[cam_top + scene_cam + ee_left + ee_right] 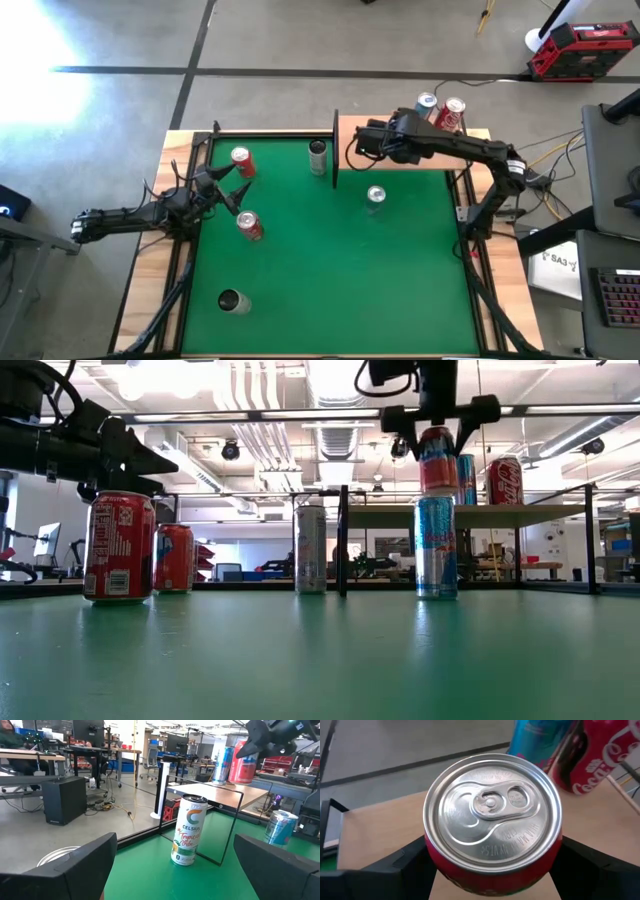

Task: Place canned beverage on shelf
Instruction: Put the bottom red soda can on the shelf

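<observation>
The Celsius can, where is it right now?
The Celsius can stands on the green mat at its far edge in the high view, just left of the shelf and its black rail.

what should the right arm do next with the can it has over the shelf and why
Probably lower it onto the shelf, then open the jaws. The right gripper brackets a red aluminium can that is still held above the light-wood shelf board, beside a blue can and red cola can.

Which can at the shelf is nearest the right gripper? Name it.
The red can directly at the right gripper, silver top facing its wrist camera; the blue can and the Coca-Cola can stand farther along the shelf.
</observation>
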`<state>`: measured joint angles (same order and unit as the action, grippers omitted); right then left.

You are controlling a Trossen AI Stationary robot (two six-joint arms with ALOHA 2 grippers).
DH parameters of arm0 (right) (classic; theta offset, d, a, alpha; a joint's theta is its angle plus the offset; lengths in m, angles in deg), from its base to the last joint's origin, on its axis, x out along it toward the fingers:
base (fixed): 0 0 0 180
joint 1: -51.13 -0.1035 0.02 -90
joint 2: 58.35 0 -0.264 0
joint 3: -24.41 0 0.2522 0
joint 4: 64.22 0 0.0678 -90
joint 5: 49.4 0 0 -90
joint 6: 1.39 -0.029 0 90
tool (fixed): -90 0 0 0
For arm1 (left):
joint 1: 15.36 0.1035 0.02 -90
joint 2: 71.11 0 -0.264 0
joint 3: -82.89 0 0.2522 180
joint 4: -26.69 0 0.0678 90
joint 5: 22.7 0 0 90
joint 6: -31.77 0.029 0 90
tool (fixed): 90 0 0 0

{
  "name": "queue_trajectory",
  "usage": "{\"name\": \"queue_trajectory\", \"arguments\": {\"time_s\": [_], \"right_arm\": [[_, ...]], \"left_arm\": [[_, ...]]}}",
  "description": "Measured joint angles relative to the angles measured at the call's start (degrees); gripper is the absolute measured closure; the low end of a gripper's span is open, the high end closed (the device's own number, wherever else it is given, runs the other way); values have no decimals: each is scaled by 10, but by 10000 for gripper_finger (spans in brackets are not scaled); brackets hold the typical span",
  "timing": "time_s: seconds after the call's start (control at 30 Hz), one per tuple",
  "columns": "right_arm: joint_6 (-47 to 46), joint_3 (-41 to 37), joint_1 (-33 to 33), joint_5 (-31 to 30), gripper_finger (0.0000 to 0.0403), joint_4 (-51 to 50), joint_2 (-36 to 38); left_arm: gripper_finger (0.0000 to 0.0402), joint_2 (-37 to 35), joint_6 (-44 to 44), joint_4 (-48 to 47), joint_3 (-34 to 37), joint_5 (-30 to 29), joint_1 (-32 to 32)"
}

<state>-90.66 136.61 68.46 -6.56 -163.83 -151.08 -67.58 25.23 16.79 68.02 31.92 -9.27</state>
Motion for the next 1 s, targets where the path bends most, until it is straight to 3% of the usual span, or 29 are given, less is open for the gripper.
{"name": "queue_trajectory", "arguments": {"time_s": [0.4, 0.7, 1.0], "right_arm": [[-29, 0, 15, -71, 102, 17, -21], [-35, -1, 44, -70, 102, 63, -39], [22, -1, 94, -69, 101, 118, -61]], "left_arm": [[15, 0, 0, 0, 0, 0, 0], [15, 0, 0, -1, 0, 0, 0], [15, 0, 0, -2, 0, 0, 0]]}}
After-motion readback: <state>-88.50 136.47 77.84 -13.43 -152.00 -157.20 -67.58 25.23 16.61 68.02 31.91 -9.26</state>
